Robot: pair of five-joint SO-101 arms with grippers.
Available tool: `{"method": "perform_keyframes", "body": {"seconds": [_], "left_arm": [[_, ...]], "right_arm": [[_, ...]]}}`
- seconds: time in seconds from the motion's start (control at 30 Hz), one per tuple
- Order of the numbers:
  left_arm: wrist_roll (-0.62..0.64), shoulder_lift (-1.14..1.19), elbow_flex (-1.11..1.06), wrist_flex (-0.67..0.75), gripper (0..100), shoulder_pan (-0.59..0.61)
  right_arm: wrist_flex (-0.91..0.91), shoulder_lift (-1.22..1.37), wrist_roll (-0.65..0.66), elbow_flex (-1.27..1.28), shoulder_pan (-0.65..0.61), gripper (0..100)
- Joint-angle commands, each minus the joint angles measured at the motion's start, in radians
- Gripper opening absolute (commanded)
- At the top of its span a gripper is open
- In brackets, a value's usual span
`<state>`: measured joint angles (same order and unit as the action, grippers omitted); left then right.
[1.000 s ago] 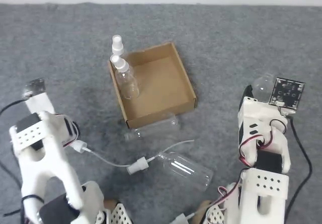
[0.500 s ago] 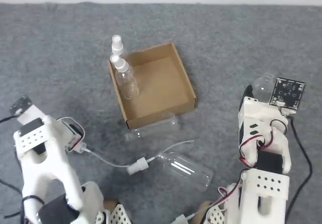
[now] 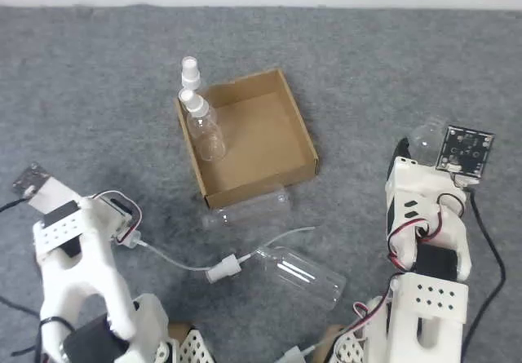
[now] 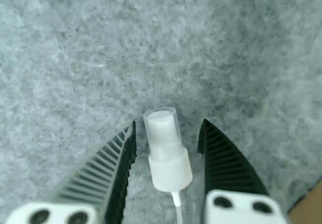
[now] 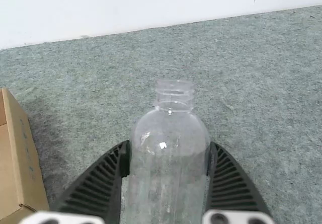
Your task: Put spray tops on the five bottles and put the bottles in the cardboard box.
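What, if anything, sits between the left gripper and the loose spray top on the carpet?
Nothing visible. The spray top lies on bare carpet between the open jaws of the left gripper, a gap on each side. The right gripper holds an uncapped bottle.

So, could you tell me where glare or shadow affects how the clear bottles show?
High view: the small clear plastic bottle lying beside the brown cardboard box nearly melts into the grey carpet; the larger lying bottle carries bright streaks. Right wrist view: a glint on the open-necked clear bottle. Left wrist view: even light; the white spray top stands out.
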<state>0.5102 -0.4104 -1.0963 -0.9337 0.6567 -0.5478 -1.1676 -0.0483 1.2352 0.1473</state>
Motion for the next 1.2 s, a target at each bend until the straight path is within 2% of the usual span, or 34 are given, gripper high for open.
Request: {"method": "perform_keyframes", "body": {"seconds": [0.0,0.63,0.9,1.0,1.17], "left_arm": [[0.009,0.0,0.008,0.025,19,0.002],[0.011,0.051,0.03,0.021,19,-0.028],[0.009,0.35,0.252,-0.086,8,-0.028],[0.011,0.427,0.321,-0.126,2,-0.028],[0.012,0.453,0.34,-0.138,1,-0.028]], "right_arm": [[0.027,-0.027,0.018,-0.006,-0.016,10.6],[0.025,-0.024,0.02,-0.003,-0.051,10.6],[0.027,-0.028,0.02,0.014,-0.093,10.6],[0.025,-0.027,0.02,0.014,-0.097,10.6],[0.024,-0.024,0.02,0.015,-0.097,10.6]]}}
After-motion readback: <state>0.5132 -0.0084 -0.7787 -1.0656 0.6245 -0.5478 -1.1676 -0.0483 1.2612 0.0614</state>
